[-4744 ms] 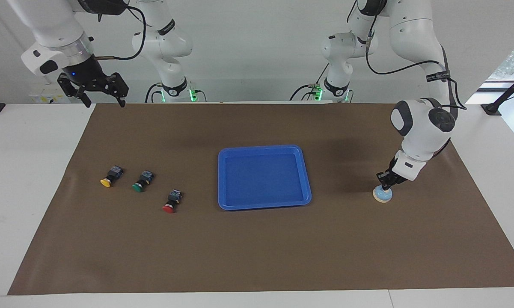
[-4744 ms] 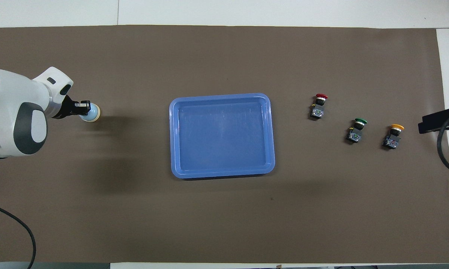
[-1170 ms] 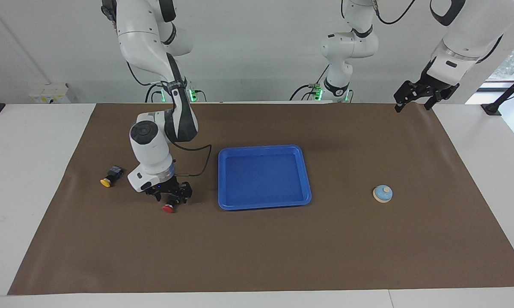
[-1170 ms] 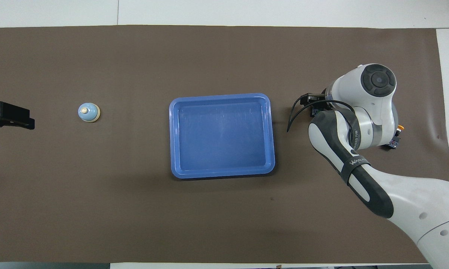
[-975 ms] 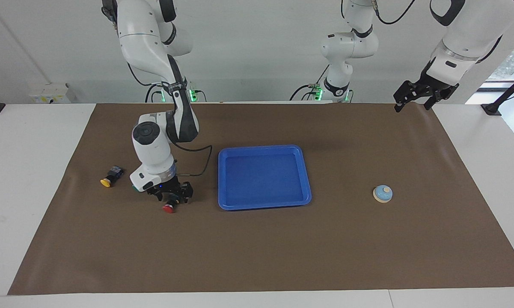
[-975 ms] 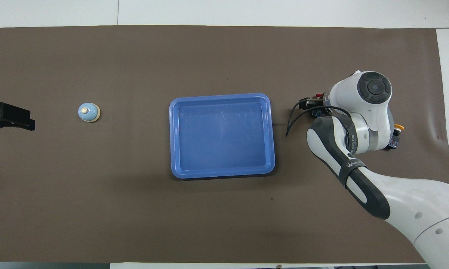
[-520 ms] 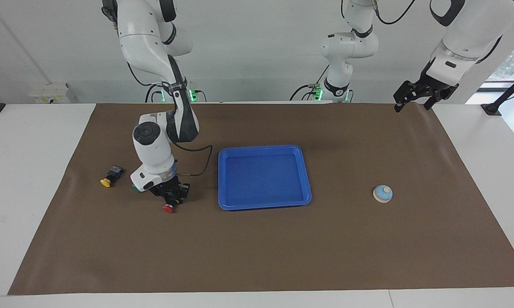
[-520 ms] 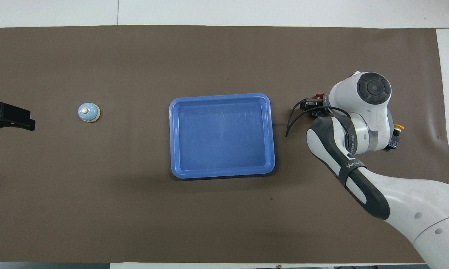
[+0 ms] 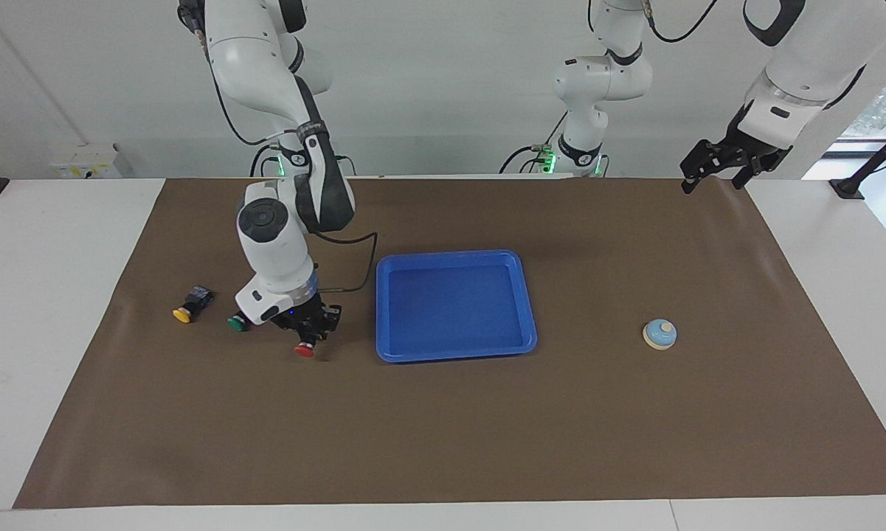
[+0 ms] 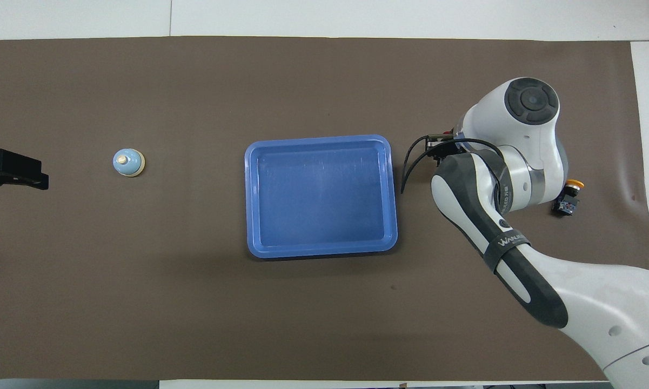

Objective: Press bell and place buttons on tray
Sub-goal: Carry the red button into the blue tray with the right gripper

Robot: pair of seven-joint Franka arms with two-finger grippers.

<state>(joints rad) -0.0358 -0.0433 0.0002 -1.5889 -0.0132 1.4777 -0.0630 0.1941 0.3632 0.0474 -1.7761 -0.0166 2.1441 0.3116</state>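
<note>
My right gripper [image 9: 311, 330] is shut on the red button [image 9: 305, 350] and holds it just above the brown mat, beside the blue tray [image 9: 450, 355], at the right arm's end. In the overhead view the right gripper [image 10: 437, 148] is mostly hidden under the arm, next to the tray [image 10: 319, 250]. The green button [image 9: 237, 323] and the yellow button [image 9: 184, 313] lie on the mat farther toward the right arm's end. The light-blue bell [image 9: 659, 334] stands alone toward the left arm's end. My left gripper [image 9: 715, 168] waits, open and raised, over the mat's edge.
The brown mat [image 9: 443, 428] covers most of the white table. The yellow button [image 10: 570, 197] and the bell [image 10: 128, 162] show in the overhead view. The left gripper [image 10: 11, 170] shows at that view's edge. The tray holds nothing.
The right gripper shut on the red button, lifted it a little and moved it toward the tray, uncovering the green button. The left arm, earlier down on the bell, stays raised.
</note>
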